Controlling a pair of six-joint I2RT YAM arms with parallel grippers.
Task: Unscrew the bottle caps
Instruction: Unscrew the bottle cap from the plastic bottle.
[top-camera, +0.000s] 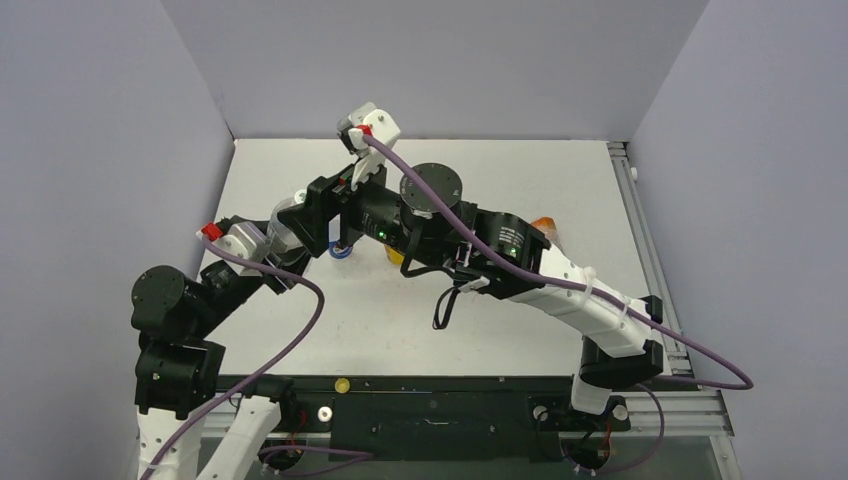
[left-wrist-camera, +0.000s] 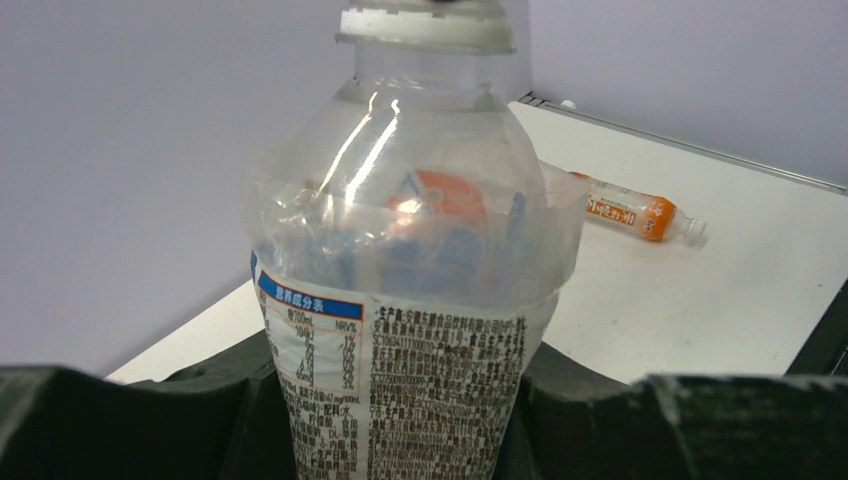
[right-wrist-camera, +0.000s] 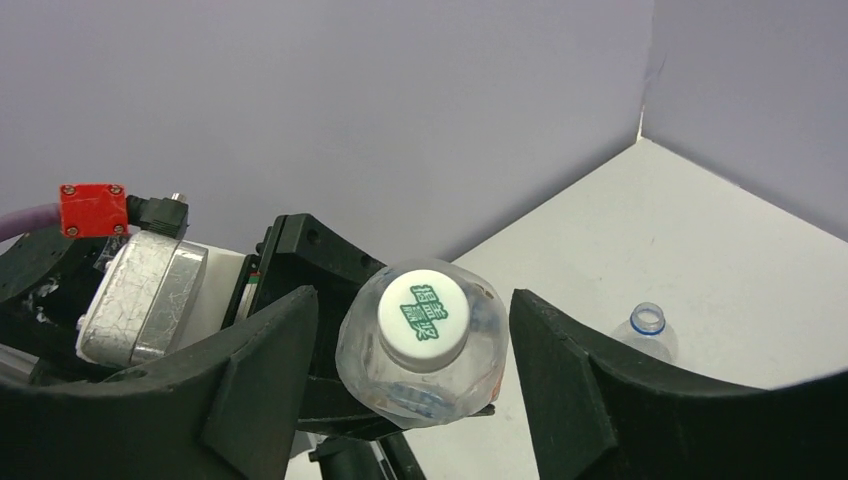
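Water bottle (left-wrist-camera: 420, 300): clear, white-and-blue printed label, upright, held above the left part of the tabletop (top-camera: 480, 340). White cap (right-wrist-camera: 425, 312) with green print sits on its neck. Whether there is liquid inside, cannot tell.

Left gripper (left-wrist-camera: 400, 400): fingers (left-wrist-camera: 120, 420) closed on the bottle's lower body, one on each side of the label. Left arm (top-camera: 250, 255) reaches from its base at the near left corner, up and inward to the bottle.

Right gripper (right-wrist-camera: 410, 312): poised at the cap from the side, fingers (right-wrist-camera: 560, 380) spread wide, one on each side of the cap, a clear gap on both sides, touching nothing. Right arm (top-camera: 560, 280) stretches from the near right across to the left, its wrist level, facing the bottle. The two arms crowd the left and centre and hide most of what lies under them.

Around:
- Orange bottle (left-wrist-camera: 625, 210) lying on its side toward the right of the tabletop, well apart, orange label. Neck open, no cap on it.
- Clear bottle (right-wrist-camera: 645, 330) on the tabletop beyond the right fingers, neck open, blue ring around it.
- Yellow cap (top-camera: 342, 384) loose on the dark strip at the near edge, between the arm bases.
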